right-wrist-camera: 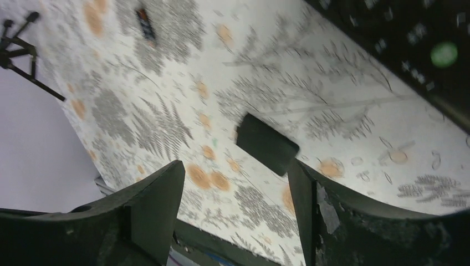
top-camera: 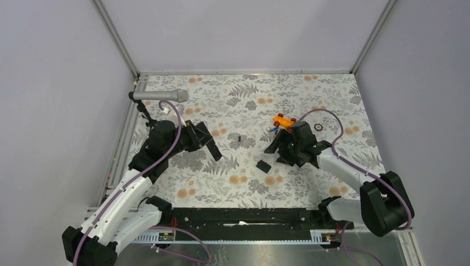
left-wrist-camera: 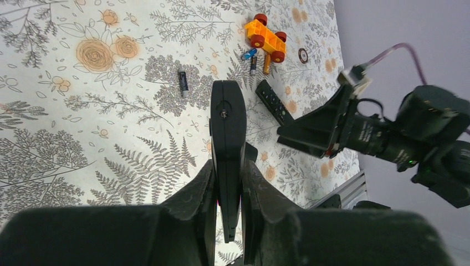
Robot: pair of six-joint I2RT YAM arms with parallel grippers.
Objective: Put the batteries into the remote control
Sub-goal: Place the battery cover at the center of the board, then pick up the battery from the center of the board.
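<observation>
**Fetching the cover while the remote is held**

Fig. Left gripper (left-wrist-camera: 228, 178) is clamped on the remote control (left-wrist-camera: 227, 116). The remote is pinched edge-on near its middle & juts out over the table (top-camera: 310, 183). Right gripper (right-wrist-camera: 235, 172) stands w/ jaws wide apart & nothing between them. Below it the small black cover (right-wrist-camera: 267, 143) lies flat on the cloth. Whether the bay faces up cannot be told from these views.

Cells: a lone battery (left-wrist-camera: 183, 82) lies on its own, between the two arms. Three more batteries (left-wrist-camera: 253, 62) sit bunched just beside the orange toy block (left-wrist-camera: 266, 36). A second remote (left-wrist-camera: 273, 101), button face up, lies near the right arm.

Judgement: the cover looks to be off, so the step in hand is for the right arm to pick up the cover.
- Best target after that is prob. the lone battery: free on all sides, no neighbours to knock.
- Approach from above w/ fingers straddling the barrel, not end to end.
- Close low so it cannot roll out.
- Left arm should hold the remote steady, bay side toward the incoming cell.
- Check polarity vs. the bay before seating.
- Leave the bunched cells for later: the block & second remote crowd them.
</observation>
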